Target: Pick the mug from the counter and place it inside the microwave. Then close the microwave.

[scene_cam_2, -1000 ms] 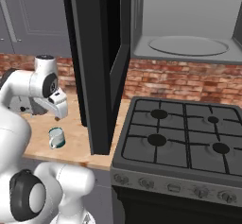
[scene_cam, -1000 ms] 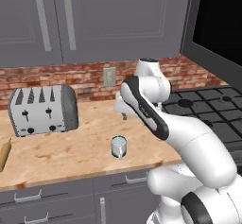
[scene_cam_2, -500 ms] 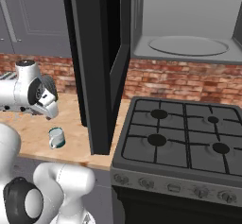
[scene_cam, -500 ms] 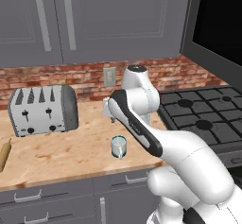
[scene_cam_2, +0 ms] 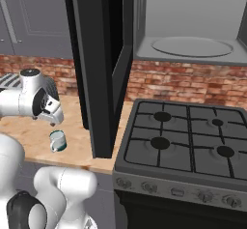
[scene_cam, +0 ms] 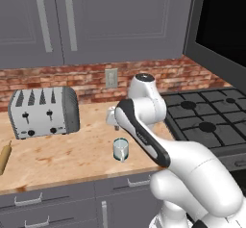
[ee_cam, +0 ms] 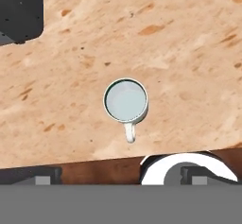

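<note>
So the mug sits upright on the counter, close to the front edge, with bare wood all around it. The gripper hangs above it, jaws wide apart and holding nothing. The toaster is well off to the left. The microwave door stands open just right of the mug, over the worktop's end; brick wall behind.

Plenty of bare worktop is sitting all around the mug, so nothing is crowding it from any side. The toaster is standing well off toward the wall. The microwave door is hanging open over the worktop's end, blocking the straight line from mug to cavity.
</note>
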